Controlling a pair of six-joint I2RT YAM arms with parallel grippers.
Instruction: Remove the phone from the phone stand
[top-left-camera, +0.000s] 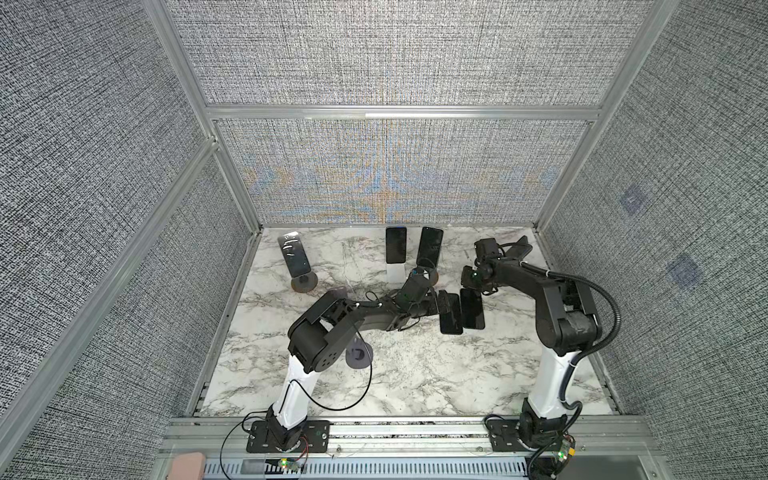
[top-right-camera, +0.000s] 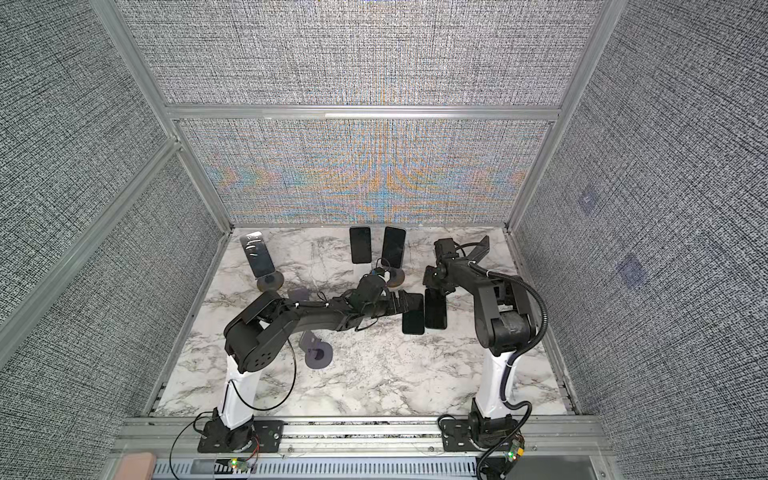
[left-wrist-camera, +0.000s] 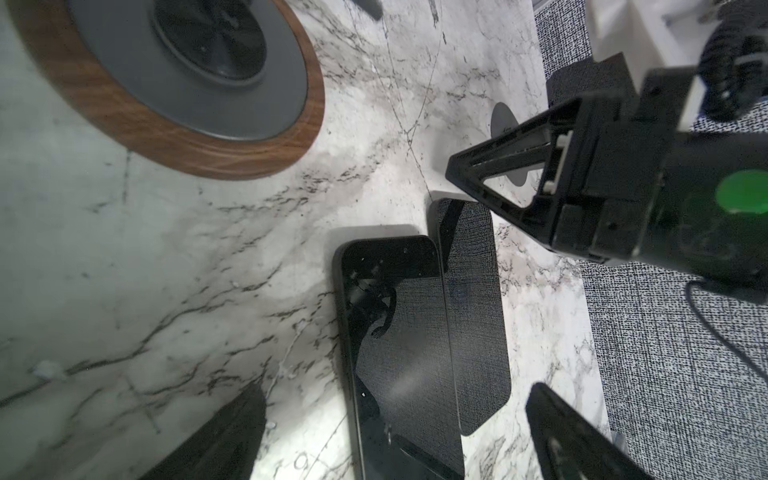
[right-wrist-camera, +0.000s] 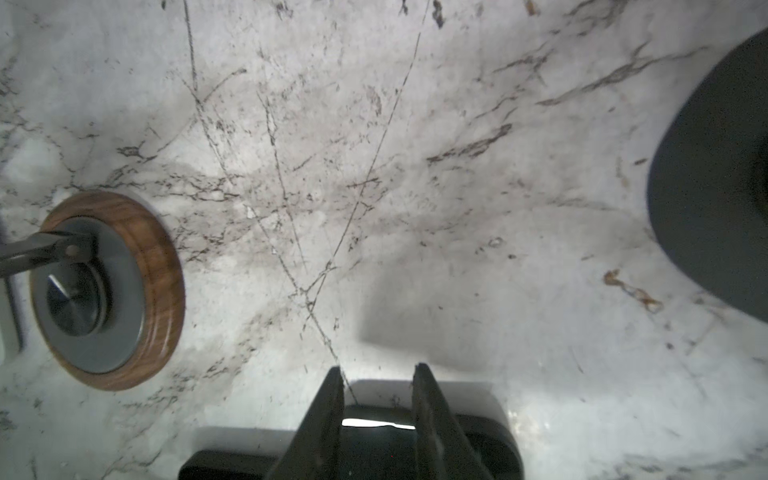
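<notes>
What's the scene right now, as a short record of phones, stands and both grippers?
on stands: back-left phone, centre phone, centre-right phone
lying flat: left flat phone, right flat phone, side by side
empty: grey stand, by the left arm
left gripper: open wide, at the left flat phone
right gripper: narrowly open, holding nothing, over the right flat phone's end

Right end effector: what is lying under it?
One end of a black phone, lying flat on the marble table. The right end effector covers part of it; anything beneath the phone is hidden.
</notes>
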